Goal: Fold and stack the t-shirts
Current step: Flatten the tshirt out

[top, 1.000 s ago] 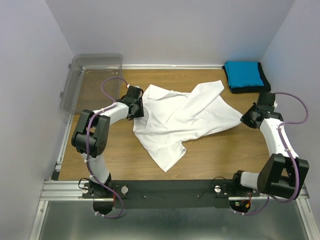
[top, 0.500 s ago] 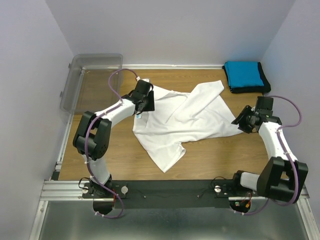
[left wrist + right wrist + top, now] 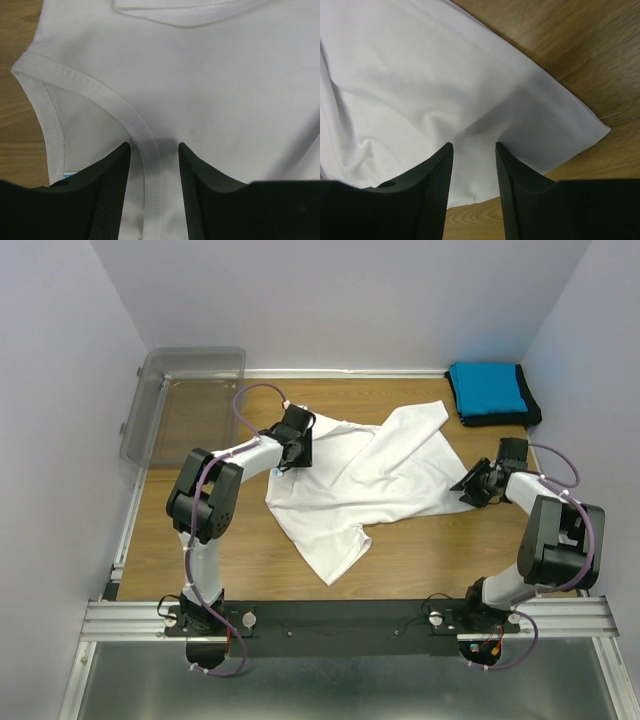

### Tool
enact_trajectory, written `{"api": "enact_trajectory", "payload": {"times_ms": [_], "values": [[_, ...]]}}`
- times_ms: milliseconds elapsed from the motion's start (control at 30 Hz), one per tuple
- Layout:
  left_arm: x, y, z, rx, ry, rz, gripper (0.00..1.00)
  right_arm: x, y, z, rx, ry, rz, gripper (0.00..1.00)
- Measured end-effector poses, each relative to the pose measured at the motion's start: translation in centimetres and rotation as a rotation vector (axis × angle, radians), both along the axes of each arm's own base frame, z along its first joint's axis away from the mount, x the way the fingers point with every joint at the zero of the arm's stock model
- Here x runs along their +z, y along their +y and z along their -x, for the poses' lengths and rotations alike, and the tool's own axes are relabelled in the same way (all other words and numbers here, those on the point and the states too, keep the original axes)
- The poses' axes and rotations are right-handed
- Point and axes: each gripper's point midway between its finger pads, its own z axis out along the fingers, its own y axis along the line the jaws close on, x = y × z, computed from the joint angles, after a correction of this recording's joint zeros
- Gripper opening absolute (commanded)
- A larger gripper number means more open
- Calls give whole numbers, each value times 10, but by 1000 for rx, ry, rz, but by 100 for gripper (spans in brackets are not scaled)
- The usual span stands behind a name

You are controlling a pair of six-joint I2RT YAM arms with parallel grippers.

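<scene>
Both grippers have moved in on the white shirt (image 3: 370, 480) (crumpled, mid-table). Left gripper (image 3: 154, 147) went from the shirt's left edge up to the neck band (image 3: 95, 92) and straddles it, jaws apart. Right gripper (image 3: 474, 146), holding the cloth's raised right corner a second ago, now sits over the right hem corner (image 3: 580, 125), jaws apart, nothing pinched. Likely set for a two-point grasp to spread it; folding not begun. Blue shirt (image 3: 487, 388) on black shirt (image 3: 500, 421), far-right corner, unchanged.
</scene>
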Motion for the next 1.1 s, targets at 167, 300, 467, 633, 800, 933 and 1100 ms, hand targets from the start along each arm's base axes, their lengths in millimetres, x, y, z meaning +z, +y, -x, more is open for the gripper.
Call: {"api": "enact_trajectory", "payload": {"times_ms": [167,300,467,633,800,933,1100], "values": [[-1,0,-8,8,-4,0,51,-8,0,4,-27,-8,-11,48],[-2,9,-15,31,-7,2,51,-9,4,18,-61,-28,-25,50],[-2,26,-25,73,-10,3,50,-8,13,54,-100,-8,-51,56],[-1,34,-33,94,-11,3,51,-1,23,90,-155,48,-88,61],[0,36,-36,110,-10,9,57,19,24,104,-184,31,-81,66],[0,37,-36,122,-8,16,63,38,25,102,-130,-12,-62,67],[14,30,-26,105,-4,17,66,70,67,83,143,-122,-51,65]]}}
